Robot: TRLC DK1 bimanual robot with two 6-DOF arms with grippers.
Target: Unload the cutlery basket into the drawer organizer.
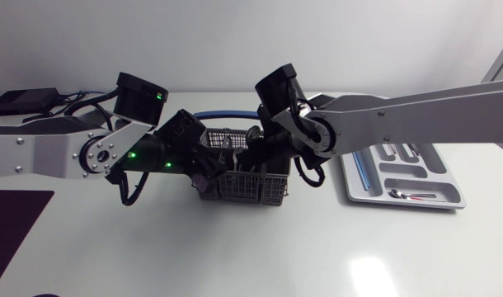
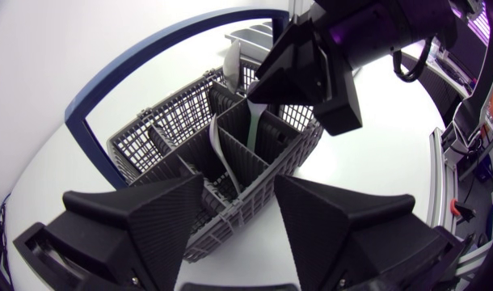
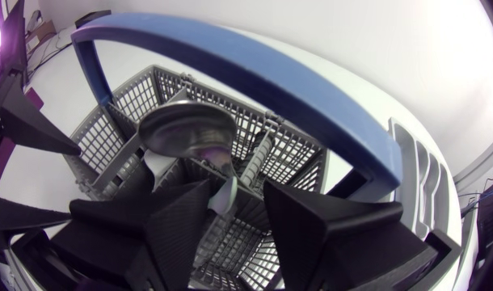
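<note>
Cutlery basket mid-table, blue handle arching over it. Left gripper above the basket's left end, jaws wide, nothing between the fingers. Not bracing against sliding; no contact on either side. Right gripper above the basket, jaws part open, spoon not gripped, bowl up, handle down in a compartment. Probably to be gripped for a straight lift out. Drawer organizer well apart on the right arm's side, handy for that arm's carry.

Count: one basket, one organizer, no spoon in grip, one silver piece lying in the organizer's near slot. Anything further too small to tell.
</note>
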